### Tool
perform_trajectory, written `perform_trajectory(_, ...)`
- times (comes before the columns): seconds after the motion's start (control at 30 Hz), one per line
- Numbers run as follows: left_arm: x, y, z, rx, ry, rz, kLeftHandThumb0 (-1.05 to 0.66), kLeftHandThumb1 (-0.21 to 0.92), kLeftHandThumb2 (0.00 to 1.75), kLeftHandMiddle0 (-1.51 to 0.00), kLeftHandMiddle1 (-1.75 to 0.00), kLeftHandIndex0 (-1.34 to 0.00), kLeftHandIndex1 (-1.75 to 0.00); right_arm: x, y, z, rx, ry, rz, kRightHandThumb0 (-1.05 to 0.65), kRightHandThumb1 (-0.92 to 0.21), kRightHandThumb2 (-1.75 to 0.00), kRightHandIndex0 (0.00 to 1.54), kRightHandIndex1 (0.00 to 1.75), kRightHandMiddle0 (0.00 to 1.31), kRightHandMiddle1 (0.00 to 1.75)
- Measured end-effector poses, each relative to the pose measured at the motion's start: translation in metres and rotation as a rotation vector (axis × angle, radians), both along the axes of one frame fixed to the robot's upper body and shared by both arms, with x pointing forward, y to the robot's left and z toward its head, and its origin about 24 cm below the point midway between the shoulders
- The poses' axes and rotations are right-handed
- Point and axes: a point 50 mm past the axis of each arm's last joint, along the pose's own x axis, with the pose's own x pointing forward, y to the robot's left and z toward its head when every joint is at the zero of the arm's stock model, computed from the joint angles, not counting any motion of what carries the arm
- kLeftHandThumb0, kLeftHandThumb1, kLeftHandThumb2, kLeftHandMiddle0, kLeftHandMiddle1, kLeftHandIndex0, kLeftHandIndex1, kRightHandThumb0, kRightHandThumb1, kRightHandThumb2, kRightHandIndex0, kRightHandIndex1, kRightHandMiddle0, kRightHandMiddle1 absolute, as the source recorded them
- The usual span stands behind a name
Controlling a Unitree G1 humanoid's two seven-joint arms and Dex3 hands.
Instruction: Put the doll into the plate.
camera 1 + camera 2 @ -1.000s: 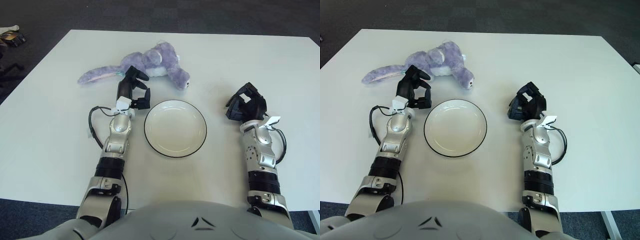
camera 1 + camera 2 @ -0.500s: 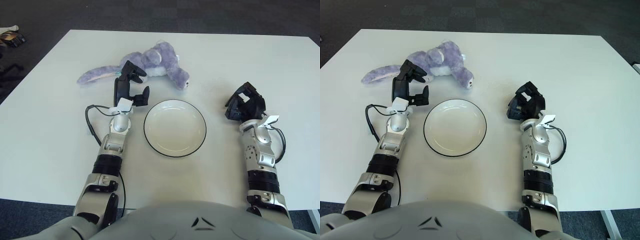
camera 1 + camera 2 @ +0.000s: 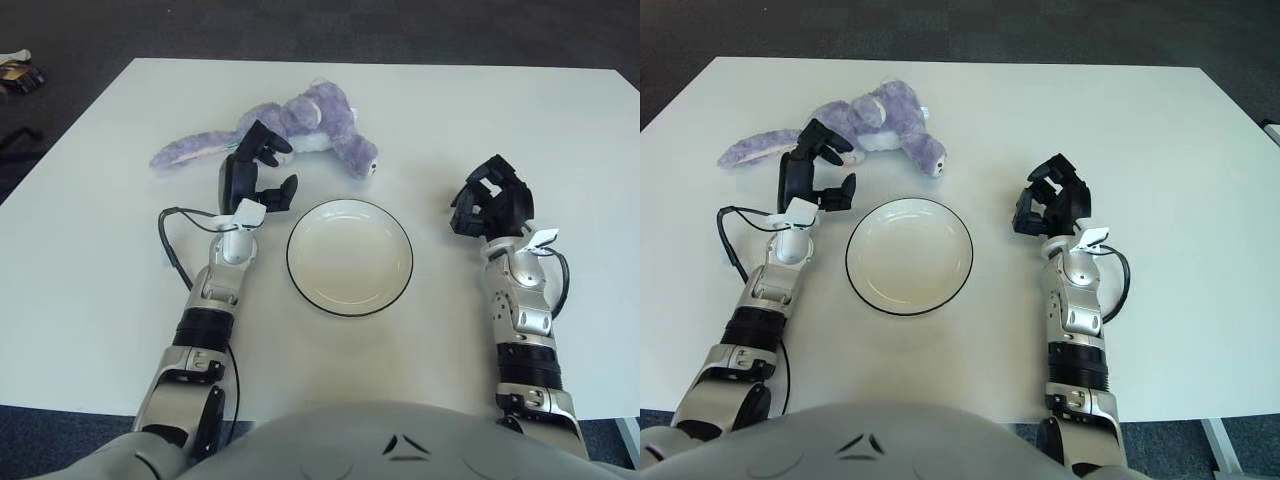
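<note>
Beyond the plate, toward the table's far side, lies the doll; I hold my left hand just short of it, fingers spread and empty, ready to grasp. Right hand shows right of the plate, empty, loosely curled.

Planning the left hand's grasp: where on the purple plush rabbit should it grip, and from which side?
Probably the plump body of the rabbit, from the near side: the doll lies flat, its long ear is floppy, and the open left hand is nearest there.
</note>
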Motion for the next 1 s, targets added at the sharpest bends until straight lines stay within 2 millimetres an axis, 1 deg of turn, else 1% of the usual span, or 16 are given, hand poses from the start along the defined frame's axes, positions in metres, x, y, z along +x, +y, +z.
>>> perform_trajectory(0.03, 0.0, 0.0, 0.0, 0.011, -0.002, -0.002, -0.01, 0.52, 1.01, -0.35, -1.7, -0.5, -1.58, 0.0, 0.0, 0.0, 0.0, 0.004, 0.001, -0.01, -0.18, -1.47, 0.71, 1.7, 0.5, 1.75)
perform_trajectory(0.07, 0.0, 0.001, 0.0, 0.024, -0.003, -0.003, -0.14, 0.6, 0.88, -0.26, -1.59, -0.47, -1.58, 0.0, 0.0, 0.0, 0.0, 0.007, 0.002, -0.01, -0.18, -1.47, 0.71, 1.7, 0.5, 1.75)
perform_trajectory(0.1, 0.0, 0.001, 0.0, 0.035, -0.003, -0.006, -0.19, 0.63, 0.82, -0.22, -1.55, -0.46, -1.58, 0.0, 0.0, 0.0, 0.0, 0.01, 0.002, -0.01, -0.18, -1.47, 0.71, 1.7, 0.5, 1.75)
perform_trajectory(0.13, 0.0, 0.002, 0.0, 0.053, -0.003, -0.008, -0.25, 0.71, 0.7, -0.17, -1.45, -0.44, -1.58, 0.0, 0.0, 0.0, 0.0, 0.015, 0.003, -0.01, -0.18, -1.47, 0.72, 1.7, 0.5, 1.75)
perform_trajectory(0.17, 0.0, 0.002, 0.001, 0.066, -0.005, -0.01, -0.27, 0.73, 0.65, -0.15, -1.41, -0.43, -1.58, 0.0, 0.0, -0.001, 0.0, 0.019, 0.003, -0.01, -0.18, -1.47, 0.72, 1.7, 0.5, 1.75)
perform_trajectory(0.23, 0.0, 0.002, 0.002, 0.09, -0.009, -0.015, -0.33, 0.83, 0.49, -0.1, -1.3, -0.39, -1.57, -0.001, 0.0, -0.001, 0.001, 0.028, 0.003, -0.01, -0.18, -1.48, 0.72, 1.7, 0.5, 1.75)
perform_trajectory(0.27, -0.001, 0.002, 0.003, 0.103, -0.012, -0.017, -0.38, 0.79, 0.51, -0.09, -1.25, -0.34, -1.52, -0.001, 0.0, -0.001, 0.001, 0.031, 0.003, -0.01, -0.17, -1.48, 0.72, 1.71, 0.5, 1.75)
perform_trajectory(0.3, -0.001, 0.002, 0.004, 0.115, -0.014, -0.018, -0.46, 0.67, 0.63, -0.07, -1.17, -0.25, -1.42, -0.001, 0.0, -0.001, 0.001, 0.033, 0.003, -0.01, -0.17, -1.48, 0.72, 1.71, 0.5, 1.75)
perform_trajectory(0.33, -0.001, 0.002, 0.005, 0.13, -0.014, -0.019, -0.51, 0.58, 0.73, -0.06, -1.13, -0.19, -1.37, -0.001, 0.0, -0.001, 0.001, 0.036, 0.004, -0.01, -0.17, -1.48, 0.72, 1.71, 0.5, 1.75)
perform_trajectory(0.4, 0.0, 0.002, 0.007, 0.16, -0.015, -0.019, -0.55, 0.49, 0.83, -0.03, -1.06, -0.12, -1.31, -0.001, 0.0, -0.001, 0.0, 0.04, 0.004, -0.01, -0.17, -1.49, 0.72, 1.72, 0.5, 1.75)
perform_trajectory(0.47, 0.0, 0.002, 0.009, 0.19, -0.012, -0.02, -0.57, 0.41, 0.89, -0.01, -1.0, -0.07, -1.26, -0.001, 0.0, -0.001, -0.001, 0.044, 0.004, -0.01, -0.17, -1.49, 0.72, 1.73, 0.5, 1.75)
perform_trajectory(0.7, 0.003, 0.005, 0.011, 0.299, 0.01, 0.007, -0.59, 0.32, 0.95, 0.0, -0.85, -0.01, -1.17, 0.0, 0.002, -0.002, -0.007, 0.055, 0.01, -0.01, -0.17, -1.5, 0.71, 1.74, 0.5, 1.74)
perform_trajectory(0.73, 0.004, 0.005, 0.011, 0.312, 0.013, 0.011, -0.59, 0.3, 0.95, 0.0, -0.82, 0.0, -1.14, 0.0, 0.002, -0.002, -0.009, 0.056, 0.011, -0.01, -0.16, -1.51, 0.71, 1.75, 0.51, 1.74)
perform_trajectory(0.77, 0.004, 0.005, 0.011, 0.325, 0.014, 0.015, -0.6, 0.28, 0.95, 0.0, -0.76, 0.0, -1.05, 0.0, 0.002, -0.001, -0.012, 0.057, 0.011, -0.01, -0.16, -1.51, 0.72, 1.75, 0.51, 1.73)
perform_trajectory(0.83, 0.005, 0.006, 0.011, 0.353, 0.019, 0.024, -0.6, 0.26, 0.95, 0.0, -0.69, 0.0, -0.96, 0.001, 0.004, -0.001, -0.02, 0.063, 0.011, -0.01, -0.15, -1.51, 0.72, 1.75, 0.52, 1.73)
perform_trajectory(1.0, 0.013, 0.009, 0.018, 0.405, 0.029, 0.052, -0.61, 0.23, 0.95, 0.0, -0.57, 0.0, -0.77, 0.002, 0.01, 0.003, -0.046, 0.068, 0.023, -0.01, -0.15, -1.51, 0.73, 1.75, 0.53, 1.72)
